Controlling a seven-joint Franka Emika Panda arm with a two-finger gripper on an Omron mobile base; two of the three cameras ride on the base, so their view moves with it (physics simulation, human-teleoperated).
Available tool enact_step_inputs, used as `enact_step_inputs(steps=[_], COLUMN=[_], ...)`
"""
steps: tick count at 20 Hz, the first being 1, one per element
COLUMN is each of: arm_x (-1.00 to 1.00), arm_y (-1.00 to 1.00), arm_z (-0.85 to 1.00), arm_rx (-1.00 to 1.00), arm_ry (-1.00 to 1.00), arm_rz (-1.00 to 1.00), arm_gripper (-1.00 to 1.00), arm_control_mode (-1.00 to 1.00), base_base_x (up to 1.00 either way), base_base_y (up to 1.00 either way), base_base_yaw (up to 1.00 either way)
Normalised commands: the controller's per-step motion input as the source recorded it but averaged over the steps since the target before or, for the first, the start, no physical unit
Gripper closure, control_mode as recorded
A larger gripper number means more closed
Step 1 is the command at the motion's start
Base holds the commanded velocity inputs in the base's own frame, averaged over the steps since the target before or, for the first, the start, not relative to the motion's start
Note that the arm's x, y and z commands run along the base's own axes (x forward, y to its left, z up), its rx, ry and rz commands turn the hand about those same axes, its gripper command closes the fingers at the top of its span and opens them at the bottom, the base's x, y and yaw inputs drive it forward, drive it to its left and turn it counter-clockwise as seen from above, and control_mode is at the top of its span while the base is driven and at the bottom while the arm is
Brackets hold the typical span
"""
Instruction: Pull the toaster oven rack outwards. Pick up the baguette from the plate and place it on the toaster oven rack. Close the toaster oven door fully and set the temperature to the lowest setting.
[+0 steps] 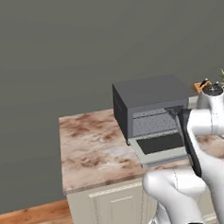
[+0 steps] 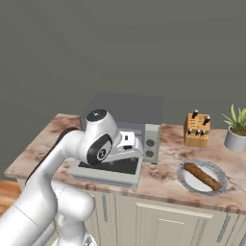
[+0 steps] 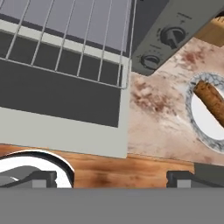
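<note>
Hand view: jaws [image 3: 112,177] spread wide w/ nothing between them, the two dark tips at the bottom edge, hanging over the front lip of the dropped-open door [image 3: 61,118]. The rack [image 3: 74,48] sits pulled out past the oven mouth, its front wire over the door glass. So the pull step looks done (judgement only) and the baguette pick is prob. next.

Baguette [image 3: 211,101] lies on the plate [image 3: 199,131], off to the right of the jaws in this view and well apart from them, w/ bare marble bench [image 3: 162,113] between. Right base view agrees: plate [image 2: 185,178] w/ baguette [image 2: 202,176] sits on the bench right of the toaster oven [image 2: 126,115], toward the knife block [image 2: 197,129] and the potted plant [image 2: 236,127]; hand is over the door, left of the plate.

Loaf's long axis runs diagonal across the plate, its far end nearer the oven. The jaws would likely need to swing right, then turn to straddle the loaf across its short width.

Left base view: oven [image 1: 149,104] open, door flat.
</note>
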Motion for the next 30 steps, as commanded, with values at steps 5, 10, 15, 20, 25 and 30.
enact_step_inputs(steps=[5, 10, 15, 20, 25, 30], arm_x=[0.14, 0.05, 0.05, 0.05, 0.15, 0.0], arm_y=[-0.39, -0.43, -0.82, -0.74, -0.56, -0.58], arm_z=[0.27, -0.02, 0.0, -0.02, -0.1, -0.07], arm_rx=[0.09, 0.04, 0.06, 0.0, 0.01, 0.0], arm_ry=[-0.03, 0.05, 0.02, 0.0, 0.06, 0.01], arm_rz=[0.06, 0.0, 0.01, 0.05, 0.09, 0.06], arm_gripper=[-1.0, -1.0, -1.0, -1.0, -1.0, -1.0], arm_control_mode=[-1.0, -1.0, -1.0, -1.0, -1.0, -1.0], base_base_x=[0.0, 0.0, 0.0, 0.0, 0.0, 0.0], base_base_y=[0.0, 0.0, 0.0, 0.0, 0.0, 0.0], base_base_yaw=[0.0, 0.0, 0.0, 0.0, 0.0, 0.0])
